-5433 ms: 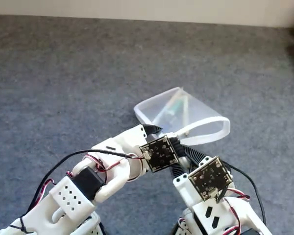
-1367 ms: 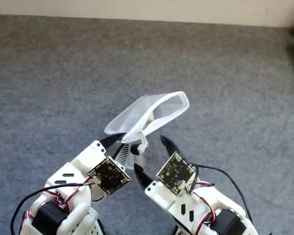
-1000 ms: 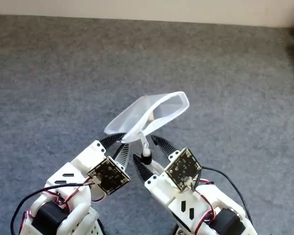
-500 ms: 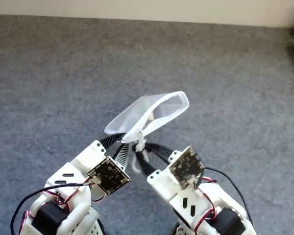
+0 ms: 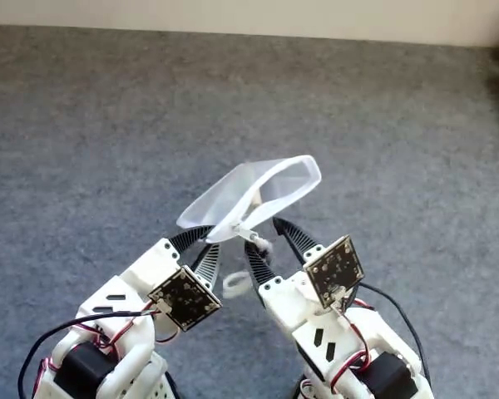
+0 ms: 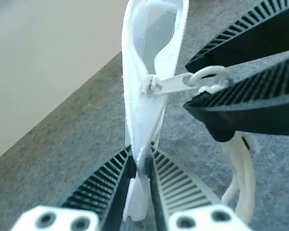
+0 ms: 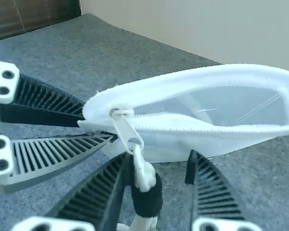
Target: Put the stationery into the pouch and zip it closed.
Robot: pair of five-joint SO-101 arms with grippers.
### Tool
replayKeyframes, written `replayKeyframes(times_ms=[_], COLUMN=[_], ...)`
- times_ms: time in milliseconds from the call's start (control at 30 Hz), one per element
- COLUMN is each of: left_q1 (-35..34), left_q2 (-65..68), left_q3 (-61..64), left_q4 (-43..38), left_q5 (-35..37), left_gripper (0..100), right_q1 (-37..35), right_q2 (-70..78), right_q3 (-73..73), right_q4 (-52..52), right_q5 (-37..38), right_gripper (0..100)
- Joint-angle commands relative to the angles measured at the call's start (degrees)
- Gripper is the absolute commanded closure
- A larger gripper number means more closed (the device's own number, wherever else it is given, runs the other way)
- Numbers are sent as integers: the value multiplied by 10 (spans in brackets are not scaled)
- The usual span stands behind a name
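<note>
Right hand [image 5: 261, 233] first: half a second ago its jaws were pinched in around the zipper pull [image 6: 176, 83], and now they're spread again with the wrist swung a bit to the right. The pull sits loose between the open fingers, brushing one of them, not gripped as far as I can see. The left hand [image 6: 142, 161] hasn't budged; it's clamped shut on the near end of the pouch [image 5: 233, 195], holding it up off the grey worktop [image 5: 108, 125] with the mouth pointing away. The slider is still at that near end and the mouth gapes wide, so no zipping has happened yet. Looks to me like the grab didn't take and needs another go. There are faint thin shapes inside the pouch, probably the stationery, but I can't tell for sure
</note>
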Motion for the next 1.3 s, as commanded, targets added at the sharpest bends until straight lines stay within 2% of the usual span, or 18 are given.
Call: replayKeyframes(times_ms=[0, 133, 233, 333, 633, 767, 967, 1100, 1267], left_q1=[-10, -10, -10, -10, -11, -35, -41, -36, -32], left_q2=[-1, -1, -1, -1, -2, -2, -2, -2, -1], left_q3=[0, 0, 0, 1, 7, 7, 7, 3, -23], left_q4=[-10, -10, -10, -10, -9, -9, -9, -9, -12], left_q5=[7, 7, 7, 7, 6, 6, 6, 6, 6], left_gripper=[996, 996, 996, 996, 996, 996, 996, 996, 983], right_q1=[7, 9, 10, 25, 145, 191, 251, 246, 172], right_q2=[-2, -4, -5, -5, -5, -5, -5, -5, -5], right_q3=[-2, -3, -4, -7, -9, -5, -7, -5, -9], right_q4=[-2, -2, -1, 1, -3, -26, -43, -39, -22], right_q5=[-5, -3, 41, 47, 31, 29, -5, -2, 1], right_gripper=[833, 941, 995, 994, 994, 994, 994, 994, 994])
